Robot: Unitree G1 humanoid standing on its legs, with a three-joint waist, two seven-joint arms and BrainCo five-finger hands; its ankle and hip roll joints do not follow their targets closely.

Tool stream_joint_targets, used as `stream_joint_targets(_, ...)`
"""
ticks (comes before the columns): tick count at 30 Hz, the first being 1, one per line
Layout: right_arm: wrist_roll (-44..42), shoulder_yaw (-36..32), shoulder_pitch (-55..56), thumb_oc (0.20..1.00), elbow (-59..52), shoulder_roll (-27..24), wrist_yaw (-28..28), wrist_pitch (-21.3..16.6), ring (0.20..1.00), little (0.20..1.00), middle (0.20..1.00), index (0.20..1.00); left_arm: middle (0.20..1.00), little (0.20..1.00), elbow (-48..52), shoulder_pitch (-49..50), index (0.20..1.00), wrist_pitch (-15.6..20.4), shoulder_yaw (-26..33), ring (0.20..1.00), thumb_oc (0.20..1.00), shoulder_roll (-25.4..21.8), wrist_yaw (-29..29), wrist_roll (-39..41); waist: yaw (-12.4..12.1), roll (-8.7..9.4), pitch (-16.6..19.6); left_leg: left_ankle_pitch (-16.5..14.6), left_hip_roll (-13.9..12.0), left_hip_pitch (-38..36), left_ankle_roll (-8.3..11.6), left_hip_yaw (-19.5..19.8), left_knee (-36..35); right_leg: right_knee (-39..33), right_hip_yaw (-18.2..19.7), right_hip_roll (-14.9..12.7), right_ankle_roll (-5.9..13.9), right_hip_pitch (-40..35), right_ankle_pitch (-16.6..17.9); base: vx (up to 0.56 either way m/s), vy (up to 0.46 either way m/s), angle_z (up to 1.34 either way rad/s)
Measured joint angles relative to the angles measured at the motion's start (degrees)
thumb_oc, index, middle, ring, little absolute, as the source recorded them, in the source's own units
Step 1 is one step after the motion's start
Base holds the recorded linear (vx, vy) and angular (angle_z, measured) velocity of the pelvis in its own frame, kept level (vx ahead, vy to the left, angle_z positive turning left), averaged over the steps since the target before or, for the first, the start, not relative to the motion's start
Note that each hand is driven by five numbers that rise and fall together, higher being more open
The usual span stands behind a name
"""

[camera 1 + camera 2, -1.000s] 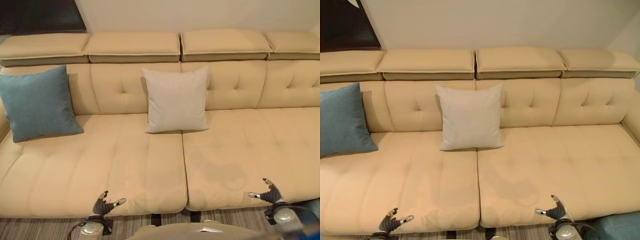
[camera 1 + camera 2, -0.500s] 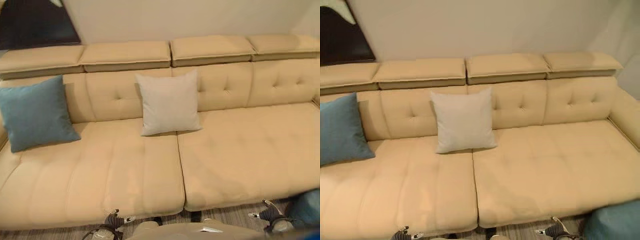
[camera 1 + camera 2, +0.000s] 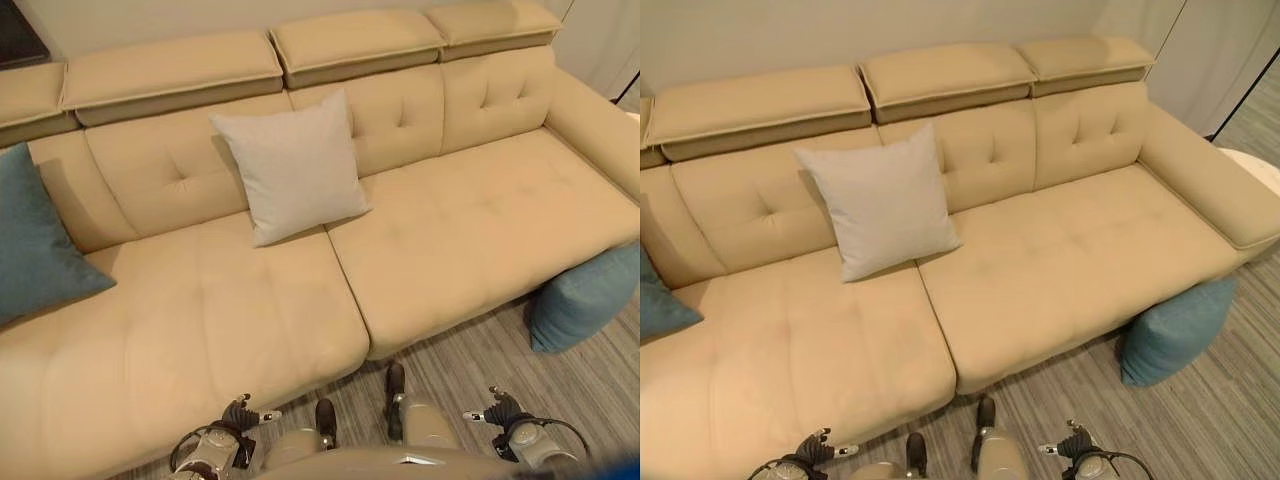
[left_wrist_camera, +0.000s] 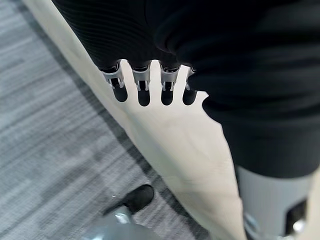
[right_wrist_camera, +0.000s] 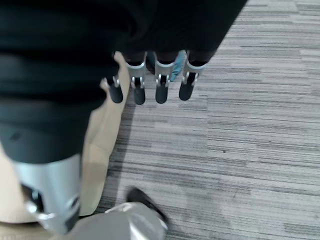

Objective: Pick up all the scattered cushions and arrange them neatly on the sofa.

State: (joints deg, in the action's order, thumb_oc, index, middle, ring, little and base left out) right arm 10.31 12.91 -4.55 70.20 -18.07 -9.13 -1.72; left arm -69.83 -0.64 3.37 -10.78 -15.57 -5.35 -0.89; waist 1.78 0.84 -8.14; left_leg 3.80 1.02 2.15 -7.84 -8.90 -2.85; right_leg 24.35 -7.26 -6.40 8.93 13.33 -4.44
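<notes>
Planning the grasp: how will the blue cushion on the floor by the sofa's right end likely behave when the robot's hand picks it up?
The blue cushion on the floor looks plump and cloth-covered, so it is probably light for its bulk and will dent under the fingers. Being soft, it may sag or fold if gripped by one corner. It sits against the sofa front, so it seems unlikely to roll.

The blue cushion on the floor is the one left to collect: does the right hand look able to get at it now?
Probably not yet: the blue cushion lies against the sofa front, well off from the right hand, though bare floor lies between.
</notes>
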Motion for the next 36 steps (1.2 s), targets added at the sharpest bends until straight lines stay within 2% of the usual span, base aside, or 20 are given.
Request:
stream_joint_targets(2,-0.02,0.02,-0.19,1.000,0.55,0.01,-0.04,0.04,1.000,1.000,1.000,1.000,1.000,1.000,-0.16,0.57,1.000,-0.51,0.09,1.000,1.000,-0.40,0.05,-0.02,-2.10,0.51,0.69,1.54,-0.86,0.87,0.80,-2.45,-1.12,-1.60,-0.31,-0.03,-0.11,-5.85,-5.50,-0.21,-0.120,-0.55)
stream_joint_targets(3,-0.01,0.04,-0.28,1.000,0.28,0.02,-0.02,0.05,1.000,1.000,1.000,1.000,1.000,1.000,-0.53,0.76,1.000,-0.68,0.15,1.000,1.000,-0.61,0.08,0.07,-2.55,0.45,0.77,2.69,-1.80,0.93,1.75,-4.49,-1.33,-3.77,-3.06,-0.64,0.09,-9.17,-6.92,-0.20,-0.227,-1.36)
stream_joint_targets(4,-0.01,0.51,-0.35,1.000,-0.66,0.41,-0.10,0.01,1.000,1.000,1.000,1.000,1.000,1.000,-1.15,1.99,1.000,-0.87,0.18,1.000,1.000,-1.36,0.06,0.15,-5.50,0.81,2.64,2.61,-3.66,0.91,3.51,-7.52,-2.17,-9.73,-9.83,-2.29,0.11,-12.68,-7.32,-0.11,-0.195,-1.40)
stream_joint_targets(5,-0.04,0.68,-0.25,1.000,-0.64,0.98,-0.10,0.02,1.000,1.000,1.000,1.000,1.000,1.000,-1.22,2.15,1.000,-1.00,0.28,1.000,1.000,-2.59,0.07,0.20,-5.38,2.35,3.48,3.36,-3.27,1.45,5.72,-7.86,-1.63,-17.07,-8.06,-1.75,0.07,-15.88,-5.89,-0.13,-0.189,-1.09)
stream_joint_targets(7,-0.10,0.58,0.86,1.000,-0.46,0.67,-0.16,0.14,1.000,1.000,1.000,1.000,1.000,1.000,-1.10,1.59,1.000,-1.04,0.57,1.000,1.000,-2.13,0.13,0.22,-4.32,0.85,4.47,4.43,-5.69,2.37,8.79,-5.81,-1.07,-22.54,-6.94,2.29,-4.43,-17.88,-2.98,-0.08,-0.098,-0.04)
stream_joint_targets(11,-0.55,0.69,3.94,1.000,-0.48,-0.20,-0.21,0.25,1.000,1.000,1.000,1.000,1.000,1.000,-1.16,-0.58,1.000,-0.73,0.57,1.000,1.000,-0.93,0.20,0.22,-3.37,0.88,4.68,7.68,-8.10,4.02,14.02,-0.90,1.90,-23.20,-7.54,4.03,-8.34,-17.76,-1.93,-0.06,-0.029,-0.06)
stream_joint_targets(15,-0.60,0.71,3.31,1.000,0.75,-2.32,-0.80,0.74,1.000,1.000,1.000,1.000,1.000,1.000,-1.16,-0.73,1.000,-0.92,-0.17,1.000,1.000,0.27,0.35,0.28,-1.97,0.04,5.03,4.06,-4.96,2.64,13.68,4.82,3.79,-24.15,-4.00,3.75,-9.18,-15.60,1.30,-0.09,0.021,-0.40)
stream_joint_targets(17,-0.60,0.72,2.72,1.000,2.17,-2.56,-0.90,0.87,1.000,1.000,1.000,1.000,1.000,1.000,-1.19,-1.92,1.000,-0.96,-0.17,1.000,1.000,0.31,0.34,0.33,-1.26,-0.33,3.79,3.86,-5.03,1.56,13.74,9.93,3.67,-24.30,-0.87,4.04,-8.87,-14.63,2.44,-0.11,0.128,-0.71)
stream_joint_targets(19,-0.60,0.78,1.79,1.000,3.05,-2.77,-0.93,1.02,1.000,1.000,1.000,1.000,1.000,1.000,-1.25,-1.83,1.000,-1.12,-0.17,1.000,1.000,0.63,0.46,0.41,-1.28,-0.21,3.06,2.17,-4.85,0.29,13.93,12.89,3.95,-24.88,2.74,3.71,-8.27,-14.20,3.27,-0.07,0.168,-1.11)
stream_joint_targets(21,-0.60,0.64,1.07,1.000,3.13,-3.84,-0.94,1.36,1.000,1.000,1.000,1.000,1.000,1.000,-1.21,-2.79,1.000,-1.07,0.07,1.000,1.000,1.57,0.90,1.77,-0.31,-2.18,2.78,-1.15,-4.54,-1.16,13.42,15.91,2.44,-27.16,5.46,3.59,-6.46,-13.91,5.68,-0.03,0.182,-0.83)
stream_joint_targets(22,-0.61,0.52,1.30,1.000,3.42,-4.01,-0.87,1.69,1.000,1.000,1.000,1.000,1.000,1.000,-1.23,-3.72,1.000,-0.93,0.11,1.000,1.000,1.57,1.28,2.31,0.76,-3.09,2.74,-2.59,-4.23,-1.54,12.14,15.78,0.60,-28.20,5.91,3.04,-5.74,-13.71,6.50,-0.08,0.267,-0.39)
stream_joint_targets(23,-0.60,0.50,1.36,1.000,3.35,-3.71,-0.66,1.75,1.000,1.000,1.000,1.000,1.000,1.000,-1.16,-4.69,1.000,-0.92,0.18,1.000,1.000,1.19,1.27,2.39,0.96,-2.63,2.40,-2.18,-3.25,-2.21,11.69,15.28,-0.82,-28.37,6.83,2.22,-4.91,-13.20,7.13,-0.08,0.205,-0.46)
stream_joint_targets(25,-0.62,-0.08,0.77,1.000,2.53,-2.93,-0.63,1.89,1.000,1.000,1.000,1.000,1.000,1.000,-1.20,-5.45,1.000,-0.93,0.10,1.000,1.000,0.22,1.26,2.38,0.48,-1.45,1.64,-2.09,-0.93,-2.08,9.88,13.84,-1.11,-27.44,10.36,0.27,-3.22,-10.66,8.58,-0.08,0.193,-0.84)
stream_joint_targets(29,-0.49,-0.58,2.14,1.000,1.98,0.00,-0.58,2.00,1.000,1.000,1.000,1.000,1.000,1.000,-1.21,-6.41,1.000,-0.79,0.11,1.000,1.000,-2.49,1.59,2.44,1.51,1.53,0.11,-2.70,3.66,-1.30,6.39,9.79,0.45,-24.06,12.27,-3.08,-0.78,-5.52,12.07,-0.18,0.170,-0.96)
stream_joint_targets(30,-0.42,-0.43,0.68,1.000,1.61,-0.06,-0.60,2.02,1.000,1.000,1.000,1.000,1.000,1.000,-1.22,-6.25,1.000,-0.86,0.58,1.000,1.000,-4.52,1.83,2.48,0.88,0.84,-1.29,-2.98,3.15,0.22,4.52,6.16,1.63,-25.48,11.84,-1.69,1.92,-2.23,20.04,-0.21,0.115,-2.09)
stream_joint_targets(31,-0.42,-0.67,0.17,1.000,1.81,-0.34,-0.61,2.52,1.000,1.000,1.000,1.000,1.000,1.000,-1.29,-6.36,1.000,-0.98,2.55,1.000,1.000,-5.56,2.31,2.49,0.33,-0.52,-2.26,-1.28,1.57,0.40,1.96,1.47,0.43,-23.40,-1.67,-2.26,0.53,-1.41,16.15,-0.18,0.092,-1.98)
stream_joint_targets(32,-0.42,-0.68,0.16,1.000,1.89,-0.59,-0.57,2.61,1.000,1.000,1.000,1.000,1.000,1.000,-1.22,-6.10,1.000,-0.89,3.50,1.000,1.000,-5.79,2.86,2.48,0.16,-1.62,-2.24,-0.89,0.58,0.26,1.77,0.25,-0.22,-18.83,-7.16,-2.21,-1.90,-1.58,12.78,-0.11,0.037,-1.30)
stream_joint_targets(33,-0.39,-0.66,-0.12,1.000,1.84,-0.70,-0.54,2.51,1.000,1.000,1.000,1.000,1.000,1.000,-1.26,-5.74,1.000,-0.83,4.57,1.000,1.000,-6.51,3.03,2.49,-0.31,-2.69,-2.50,-0.95,-0.77,0.15,1.82,-1.42,-0.04,-13.01,-10.89,-2.08,-2.58,-2.58,7.58,-0.14,-0.052,-0.93)
stream_joint_targets(35,-0.16,-0.62,0.23,1.000,1.68,-0.17,-0.50,2.63,1.000,1.000,1.000,1.000,1.000,1.000,-0.47,-4.72,1.000,-1.15,4.50,1.000,1.000,-6.94,2.64,2.40,-1.51,-2.66,-2.33,-0.78,-1.68,0.19,2.50,-3.75,-0.09,-8.21,-13.74,-2.94,-2.37,-5.85,0.15,-0.10,-0.146,-0.93)
stream_joint_targets(36,0.02,-0.66,0.28,1.000,1.66,-0.28,-0.62,2.61,1.000,1.000,1.000,1.000,1.000,1.000,3.35,-2.73,1.000,-1.40,3.85,1.000,1.000,-3.49,0.38,2.36,-4.48,-2.40,-2.02,-1.06,-2.05,0.25,3.36,-6.38,-0.08,-6.73,-15.94,-4.54,-2.25,-7.14,-3.34,-0.02,-0.177,-0.89)
